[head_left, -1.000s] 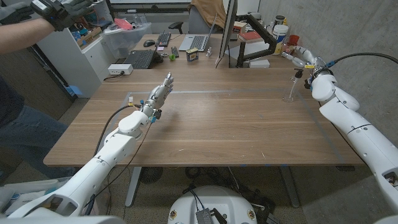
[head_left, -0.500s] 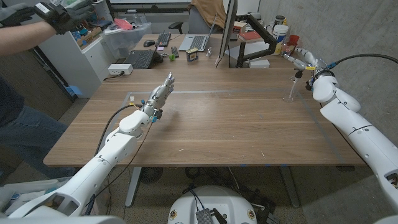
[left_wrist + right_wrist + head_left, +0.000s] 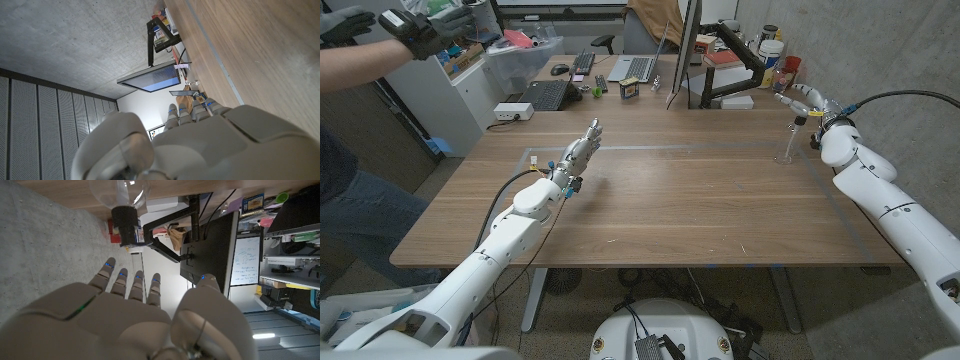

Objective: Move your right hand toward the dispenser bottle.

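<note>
At the far left a person's gloved hands (image 3: 415,25) reach across above the clutter behind the table (image 3: 670,210). Well to the left of the bottle, the left hand (image 3: 578,152) stands over the wood with its fingers straight, together and pointing away from the robot; it holds nothing. Further along the back edge, a monitor (image 3: 686,45) on an arm stands behind the table, left of the bottle.

The dispenser bottle (image 3: 787,140) stands upright near the table's far right corner, clear-bodied with a dark pump cap (image 3: 124,222); its long axis runs straight up from the wood. The right hand (image 3: 807,100) hovers just beyond and to the right of the bottle's top, close but apart from it. In the right wrist view its fingers (image 3: 131,282) are spread, empty, and point toward the cap.

The right hand is by far the nearer one. The bottle lies toward the table's middle and a little below the hand, so the remaining approach looks short: inward and down, palm facing the upright body.
</note>
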